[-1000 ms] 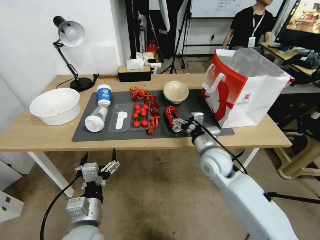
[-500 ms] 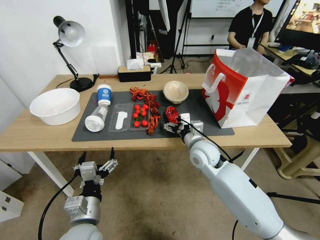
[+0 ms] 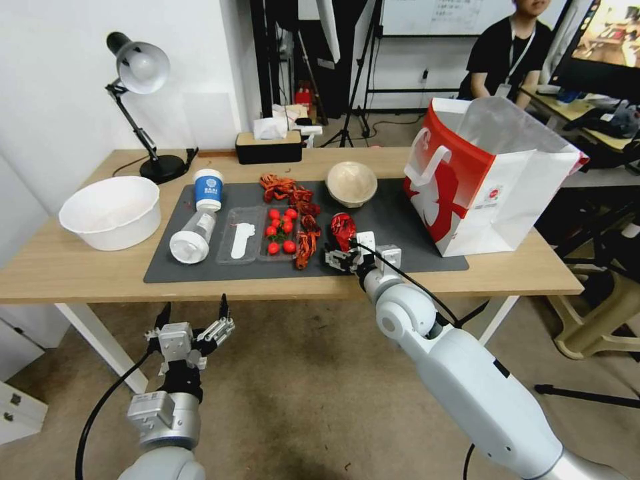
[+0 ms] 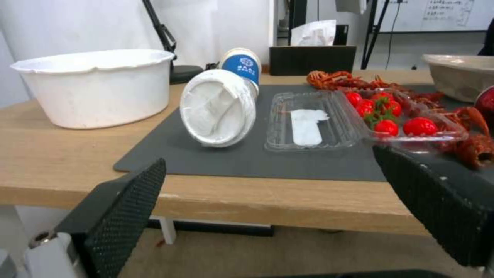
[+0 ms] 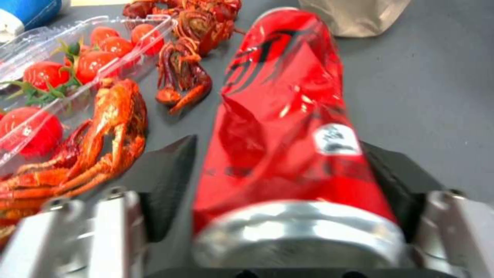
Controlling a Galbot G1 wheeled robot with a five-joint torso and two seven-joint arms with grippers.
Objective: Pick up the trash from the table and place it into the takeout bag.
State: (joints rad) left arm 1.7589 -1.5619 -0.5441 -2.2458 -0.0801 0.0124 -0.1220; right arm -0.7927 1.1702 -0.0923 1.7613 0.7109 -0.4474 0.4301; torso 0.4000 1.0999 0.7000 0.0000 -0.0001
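The right gripper [image 3: 345, 252] is placed at the near end of the crushed red can [image 3: 343, 229], over the dark grey mat [image 3: 393, 220]. In the right wrist view the can [image 5: 288, 116] is seen between the two black fingers [image 5: 170, 173]. On the far side the finger seems to touch the can; on the other side a narrow gap is still seen, so the jaws are only partly closed and a firm hold cannot be confirmed. The can lies on the mat with its silver end toward the gripper.

Just beside the can, on the side of the left arm, crayfish shells [image 3: 307, 243] are lying, and next to them a clear tray with small tomatoes [image 3: 280, 230]. Behind the can the beige bowl [image 3: 351, 182] is standing. On the other side of the can, near it, the takeout bag [image 3: 490, 180] is standing upright on the table [image 3: 60, 273] with its mouth open.

The left gripper [image 3: 193, 319] is held in front of the table edge, well apart from the can, with its fingers spread wide and nothing between them.
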